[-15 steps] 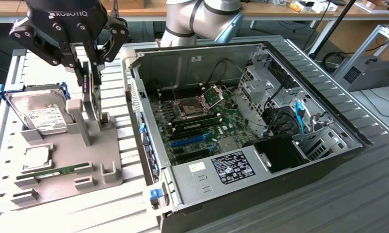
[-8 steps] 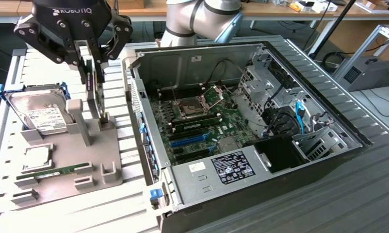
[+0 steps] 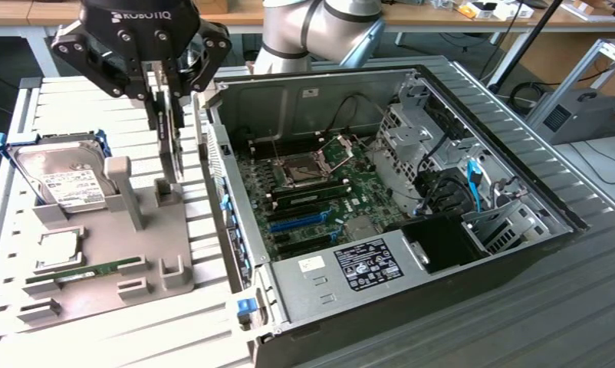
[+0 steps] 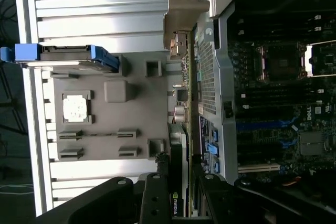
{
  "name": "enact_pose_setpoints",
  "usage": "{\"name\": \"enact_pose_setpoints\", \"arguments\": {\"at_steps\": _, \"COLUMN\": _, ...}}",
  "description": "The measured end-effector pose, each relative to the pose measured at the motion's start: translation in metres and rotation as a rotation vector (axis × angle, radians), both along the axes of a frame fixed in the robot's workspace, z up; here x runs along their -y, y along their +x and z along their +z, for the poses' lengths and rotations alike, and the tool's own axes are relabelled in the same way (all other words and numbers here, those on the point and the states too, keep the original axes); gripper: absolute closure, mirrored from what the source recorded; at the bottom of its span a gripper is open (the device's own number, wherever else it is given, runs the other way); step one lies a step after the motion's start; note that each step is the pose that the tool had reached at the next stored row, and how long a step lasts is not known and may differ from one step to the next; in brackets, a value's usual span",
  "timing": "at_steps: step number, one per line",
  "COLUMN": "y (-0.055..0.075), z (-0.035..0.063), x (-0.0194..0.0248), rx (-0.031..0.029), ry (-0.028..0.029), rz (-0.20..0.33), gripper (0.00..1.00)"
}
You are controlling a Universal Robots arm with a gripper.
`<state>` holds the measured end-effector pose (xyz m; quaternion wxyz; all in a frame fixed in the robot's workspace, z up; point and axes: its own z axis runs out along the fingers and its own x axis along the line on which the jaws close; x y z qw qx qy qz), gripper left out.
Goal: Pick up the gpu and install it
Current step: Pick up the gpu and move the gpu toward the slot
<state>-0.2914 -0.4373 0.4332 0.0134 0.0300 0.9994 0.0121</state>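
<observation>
Plainly the gpu [image 3: 169, 134] stands on edge, pinched near its top between the fingers of the gripper [image 3: 166, 93]. Its lower end hangs above the grey stand [image 3: 93, 253]; it has cleared the slot. The computer case [image 3: 553, 207] lies open just beside it. Carrying the card to the case looks like the step in hand. Installing would likely call for keeping the card upright, passing it over the case wall and squaring it to a blue slot [image 3: 297, 222]. The gripper body reads ROBOTIQ, and in the wrist view the card's edge [image 4: 178, 145] carries an NVIDIA logo.
</observation>
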Motion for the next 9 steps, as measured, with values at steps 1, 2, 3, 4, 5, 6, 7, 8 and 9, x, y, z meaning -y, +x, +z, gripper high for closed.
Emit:
{"name": "enact_pose_setpoints", "arguments": {"at_steps": 1, "y": 0.002, "z": 0.0001, "x": 0.0, "rx": -0.0001, "ry": -0.0001, "rz": 0.0, "gripper": 0.73}}
{"name": "enact_pose_setpoints", "arguments": {"at_steps": 2, "y": 0.004, "z": 0.0001, "x": 0.0, "rx": 0.0, "ry": 0.0, "rz": 0.0, "gripper": 0.73}}
{"name": "enact_pose_setpoints", "arguments": {"at_steps": 3, "y": 0.007, "z": 0.0001, "x": 0.0, "rx": 0.0, "ry": 0.0, "rz": 0.0, "gripper": 0.73}}
{"name": "enact_pose_setpoints", "arguments": {"at_steps": 4, "y": 0.009, "z": 0.0002, "x": 0.0, "rx": 0.0, "ry": 0.0, "rz": 0.0, "gripper": 0.73}}
{"name": "enact_pose_setpoints", "arguments": {"at_steps": 5, "y": 0.011, "z": 0.0003, "x": 0.0, "rx": -0.0001, "ry": -0.0001, "rz": 0.0, "gripper": 0.73}}
{"name": "enact_pose_setpoints", "arguments": {"at_steps": 6, "y": 0.015, "z": 0.0003, "x": 0.0, "rx": 0.0, "ry": 0.0, "rz": 0.0, "gripper": 0.73}}
{"name": "enact_pose_setpoints", "arguments": {"at_steps": 7, "y": 0.02, "z": 0.0004, "x": 0.0, "rx": -0.0001, "ry": 0.0, "rz": 0.0, "gripper": 0.73}}
{"name": "enact_pose_setpoints", "arguments": {"at_steps": 8, "y": 0.023, "z": 0.0004, "x": 0.0, "rx": -0.0001, "ry": 0.0, "rz": 0.0, "gripper": 0.73}}
{"name": "enact_pose_setpoints", "arguments": {"at_steps": 9, "y": 0.027, "z": 0.0004, "x": 0.0, "rx": 0.0, "ry": 0.0, "rz": 0.0, "gripper": 0.73}}
